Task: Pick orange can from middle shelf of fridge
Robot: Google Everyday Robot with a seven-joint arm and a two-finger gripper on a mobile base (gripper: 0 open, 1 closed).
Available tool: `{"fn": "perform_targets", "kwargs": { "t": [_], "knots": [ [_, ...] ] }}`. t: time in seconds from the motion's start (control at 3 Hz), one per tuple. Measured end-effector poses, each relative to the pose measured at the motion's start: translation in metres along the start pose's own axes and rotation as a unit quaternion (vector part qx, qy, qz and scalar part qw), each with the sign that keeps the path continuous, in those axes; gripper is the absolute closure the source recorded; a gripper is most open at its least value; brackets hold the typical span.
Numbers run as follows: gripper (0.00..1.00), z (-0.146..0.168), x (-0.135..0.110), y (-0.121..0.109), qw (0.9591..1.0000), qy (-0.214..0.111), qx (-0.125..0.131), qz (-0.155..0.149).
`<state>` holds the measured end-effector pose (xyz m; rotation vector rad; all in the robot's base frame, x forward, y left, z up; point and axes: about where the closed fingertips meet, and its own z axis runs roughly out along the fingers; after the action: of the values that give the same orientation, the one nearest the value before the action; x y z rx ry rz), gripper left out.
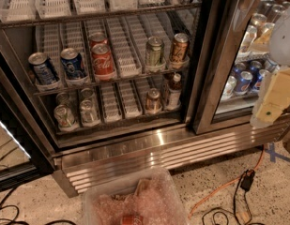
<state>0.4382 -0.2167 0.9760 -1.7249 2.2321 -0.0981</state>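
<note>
The fridge [149, 153] stands open, its ribbed steel base panel facing me. The middle shelf [130, 55] has white slotted lane dividers. The orange can [179, 48] stands upright at the shelf's front right, next to a green-and-silver can [155, 50]. Two red cola cans [102, 60] stand in one lane left of centre, and two blue cans [73, 62] stand at the far left. My gripper [270, 108] shows as a cream-coloured part at the right edge. It is outside the fridge, in front of the closed right-hand door and well right of the orange can.
The steel-framed glass door [229, 55] at the right is closed, showing cans behind its glass. The lower shelf holds clear and silver cans [64, 116] and a brown bottle [172, 90]. A clear plastic bin [135, 198] sits on the floor below. Cables [219, 191] lie at the right.
</note>
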Motion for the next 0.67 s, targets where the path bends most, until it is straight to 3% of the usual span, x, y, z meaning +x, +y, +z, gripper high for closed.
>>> {"fn": "perform_targets", "kwargs": {
  "t": [0.33, 0.67],
  "knots": [
    [0.0, 0.004, 0.0, -0.001, 1.0, 0.001, 0.001, -0.001],
    [0.0, 0.027, 0.005, -0.005, 0.9996, -0.013, -0.001, 0.025]
  ]
}}
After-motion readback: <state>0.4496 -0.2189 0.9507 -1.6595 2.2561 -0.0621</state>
